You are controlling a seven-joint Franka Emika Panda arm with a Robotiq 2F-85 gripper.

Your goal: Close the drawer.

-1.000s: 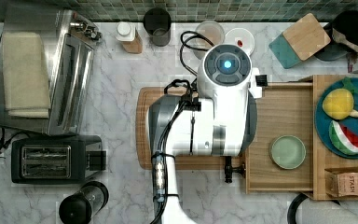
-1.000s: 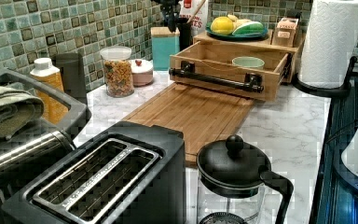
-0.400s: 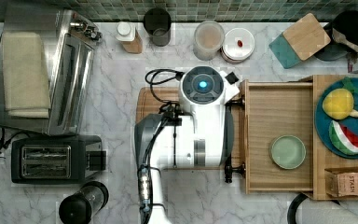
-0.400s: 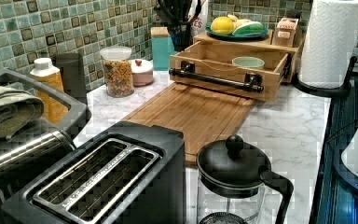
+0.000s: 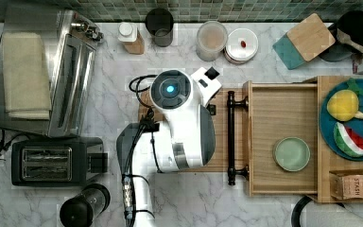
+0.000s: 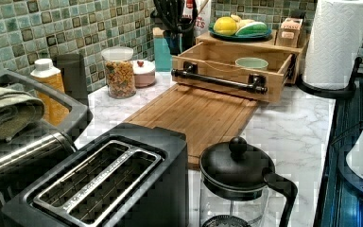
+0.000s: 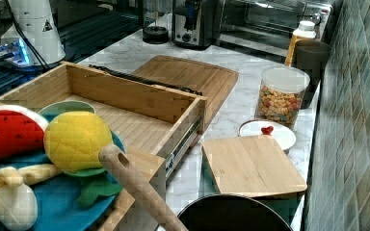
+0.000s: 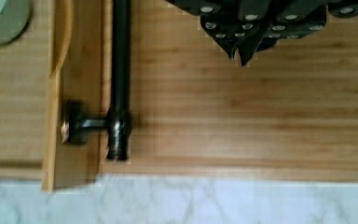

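Top view: the one drawer stands pulled out over the cutting board, holding one green bowl; its single black bar handle lies just beside the white arm.

Left view: one toaster, one French press, one cereal jar.

Right view: the drawer's side rail shows, extended.

Wrist view: the gripper hangs over the board near the handle's end; its fingers look together at the tips.

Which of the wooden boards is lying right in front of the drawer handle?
The large bamboo cutting board, flat against the drawer; the smaller board sits by the tile wall.
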